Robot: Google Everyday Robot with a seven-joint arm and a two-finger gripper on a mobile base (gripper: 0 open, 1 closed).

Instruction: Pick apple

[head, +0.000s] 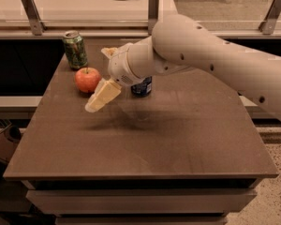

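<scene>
The apple (86, 79), round and red-orange with a short stem, sits on the brown table (145, 144) at its back left. My gripper (102, 77) hangs just right of the apple and slightly above the table. It is open: one cream finger (102, 95) points down-left in front of the apple, the other (108, 52) shows behind the wrist. Nothing is held. The white arm comes in from the right.
A green can (75, 49) stands upright just behind the apple. A blue can (142, 86) stands right of the gripper, mostly hidden by the wrist. A rail with metal posts (30, 13) runs behind the table.
</scene>
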